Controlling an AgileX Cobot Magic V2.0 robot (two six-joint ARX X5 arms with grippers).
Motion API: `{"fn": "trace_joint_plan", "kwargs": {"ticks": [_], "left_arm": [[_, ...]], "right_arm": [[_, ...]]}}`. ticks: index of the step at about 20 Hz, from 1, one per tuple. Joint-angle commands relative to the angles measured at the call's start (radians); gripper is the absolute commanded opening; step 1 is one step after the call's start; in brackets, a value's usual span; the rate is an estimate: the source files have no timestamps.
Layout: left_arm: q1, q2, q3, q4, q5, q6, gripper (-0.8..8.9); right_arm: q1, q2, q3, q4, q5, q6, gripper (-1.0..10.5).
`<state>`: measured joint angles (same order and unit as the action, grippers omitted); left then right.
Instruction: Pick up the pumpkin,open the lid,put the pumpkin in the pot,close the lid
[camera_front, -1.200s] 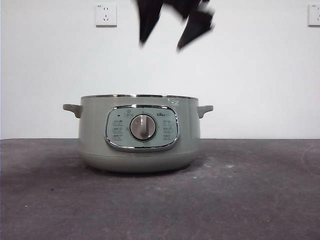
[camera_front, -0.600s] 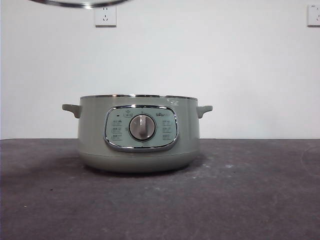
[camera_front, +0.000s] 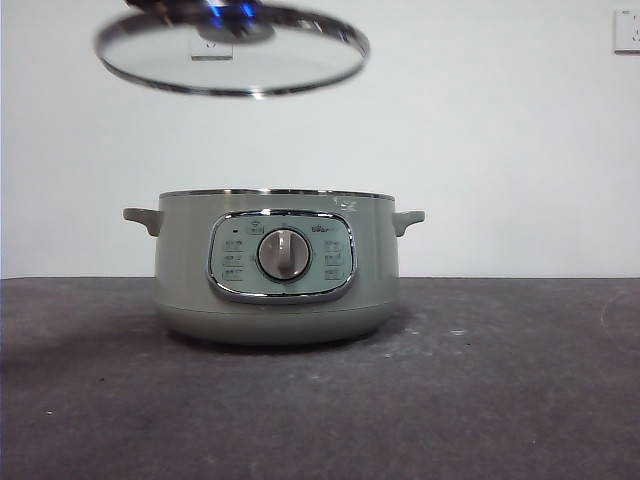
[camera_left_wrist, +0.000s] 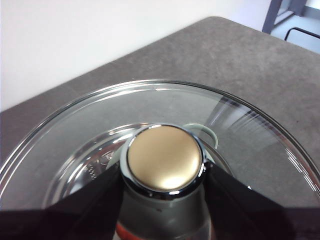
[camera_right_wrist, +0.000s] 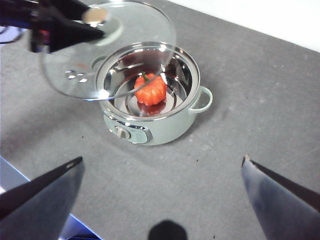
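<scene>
— Above the pot (camera_front: 277, 268), what hung there?
— The lid (camera_front: 232, 52), tilted, up and off to one side, clear of the rim. The left claw (camera_left_wrist: 165, 172) was clamped on its knob (camera_left_wrist: 164, 160) (jaws pressed against both sides).
— And the pumpkin (camera_right_wrist: 150, 90)?
— It sat inside the open pot, on the shiny bottom.
— The right claw (camera_right_wrist: 162, 170)?
— High above the grey surface (camera_front: 500, 400), jaws spread wide, holding nothing.
</scene>
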<state>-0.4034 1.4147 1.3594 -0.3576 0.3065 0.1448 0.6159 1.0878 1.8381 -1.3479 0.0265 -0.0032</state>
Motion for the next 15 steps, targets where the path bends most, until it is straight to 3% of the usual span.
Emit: {"fn": "trace_joint_plan", "kwargs": {"ticks": [1,15], "left_arm": [[-0.011,0.053,0.005,0.087,0.008,0.018,-0.12],[-0.016,0.288,0.005,0.213,-0.018,0.042,-0.12]], "right_arm": [[0.002,-0.021,-0.002,-0.002,0.0,0.013,5.9],[0.002,-0.07,-0.002,-0.022,0.0,0.014,5.9]]}}
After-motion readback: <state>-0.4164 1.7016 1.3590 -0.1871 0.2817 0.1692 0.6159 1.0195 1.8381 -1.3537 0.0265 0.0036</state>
